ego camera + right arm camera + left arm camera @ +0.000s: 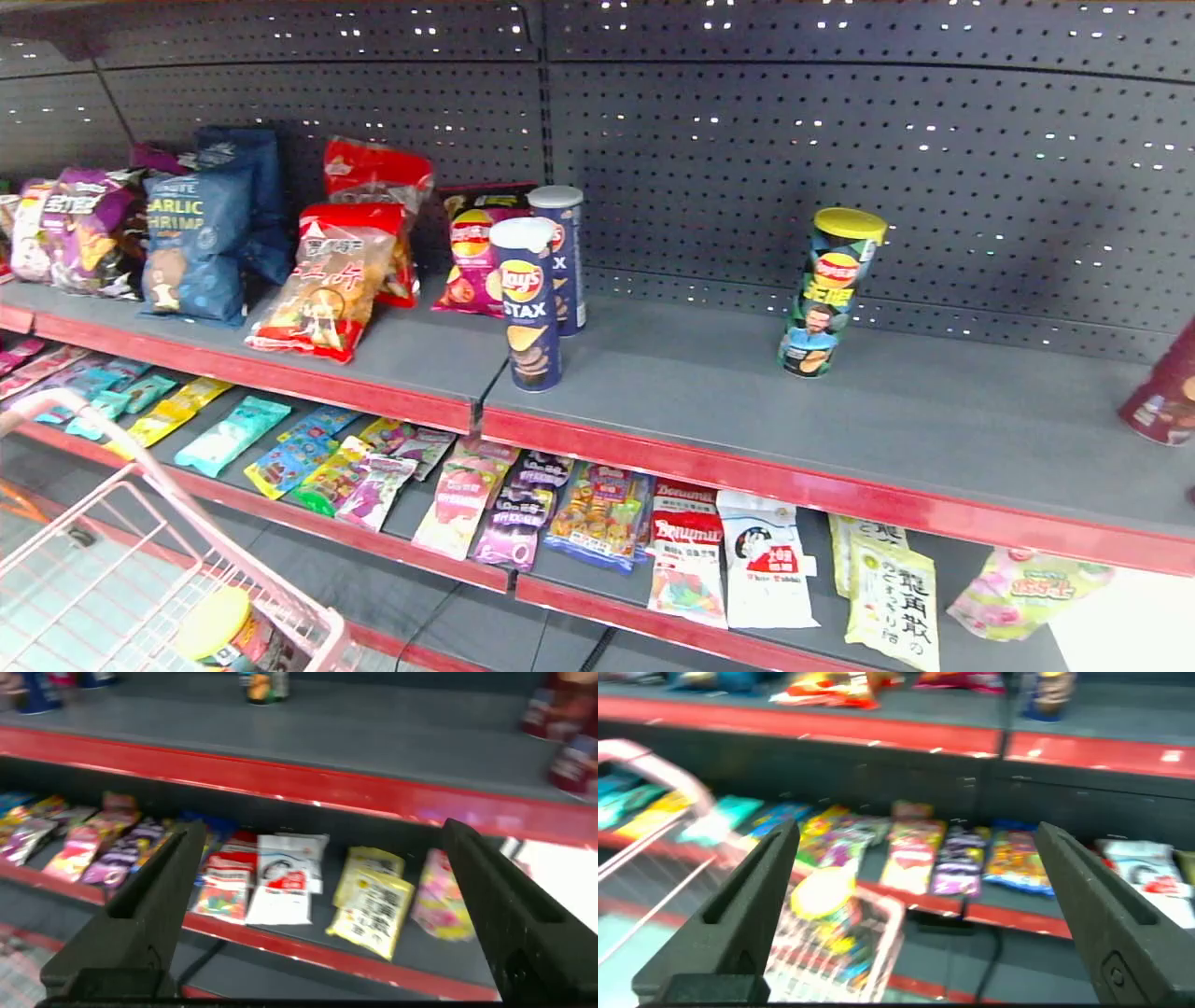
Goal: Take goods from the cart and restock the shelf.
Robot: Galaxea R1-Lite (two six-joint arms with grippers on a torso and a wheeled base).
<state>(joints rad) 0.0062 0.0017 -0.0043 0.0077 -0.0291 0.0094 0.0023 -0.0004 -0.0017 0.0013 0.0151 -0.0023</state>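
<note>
Cart (322, 627) (pink), can (213, 623) inside, left claw (917, 831) and right claw (322, 829) spread

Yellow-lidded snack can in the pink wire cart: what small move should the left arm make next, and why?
Probably lower the open left gripper toward the yellow-lidded snack can, centring the gripper over it. The can lies in the pink wire cart, ungrasped and off to one side of the gripper, and the upper grey shelf has bare space.

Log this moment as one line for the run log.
left gripper open, empty | right gripper open, empty | snack can in pink cart | green canister upright on upper shelf
</note>
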